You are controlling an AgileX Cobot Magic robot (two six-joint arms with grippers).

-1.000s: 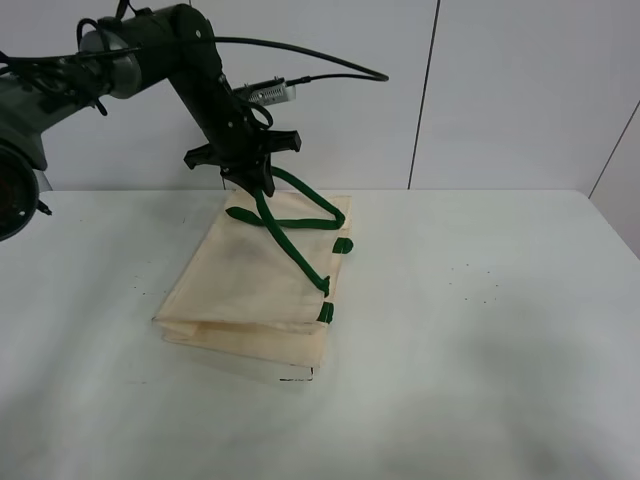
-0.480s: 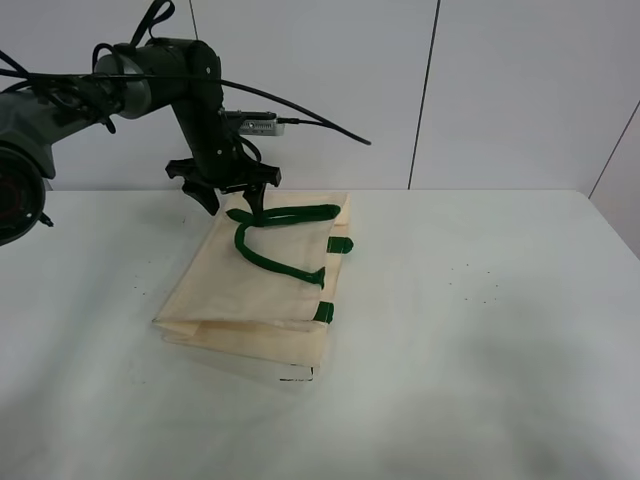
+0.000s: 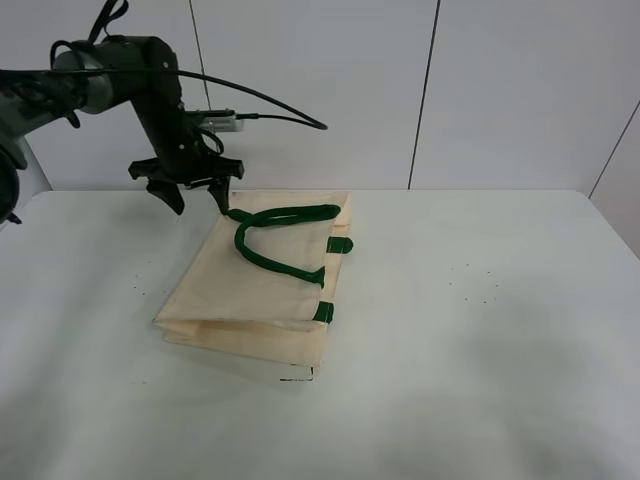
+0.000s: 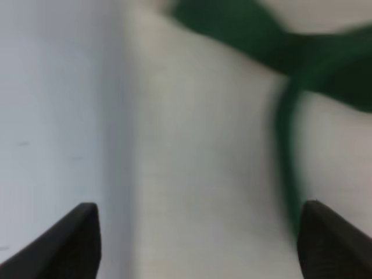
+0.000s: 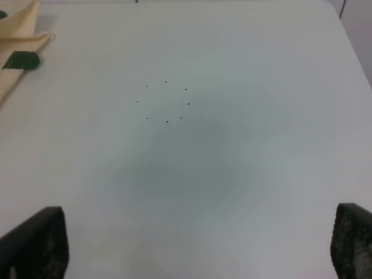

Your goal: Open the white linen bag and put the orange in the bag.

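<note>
The white linen bag (image 3: 255, 290) lies flat and folded on the table, its green strap handle (image 3: 272, 232) looped loosely on top and green tabs (image 3: 341, 245) at its right edge. My left gripper (image 3: 195, 195) is open and empty, hovering at the bag's far left corner, just left of the handle's end. In the left wrist view (image 4: 200, 232) its fingertips (image 4: 81, 238) straddle the cloth's edge (image 4: 203, 168), with the blurred strap (image 4: 290, 75) beyond. My right gripper (image 5: 195, 244) is open over bare table; the bag's corner (image 5: 17, 29) and a tab (image 5: 20, 59) show far off. The orange is out of view.
The white table (image 3: 480, 330) stretches to the right and in front of the bag. A few small dark specks (image 5: 165, 102) mark it. A white panelled wall (image 3: 500, 90) stands behind the table's far edge.
My left gripper let go of the green handle, which dropped into a loop on the bag. The gripper opened and moved left, from above the bag to its far left corner.
</note>
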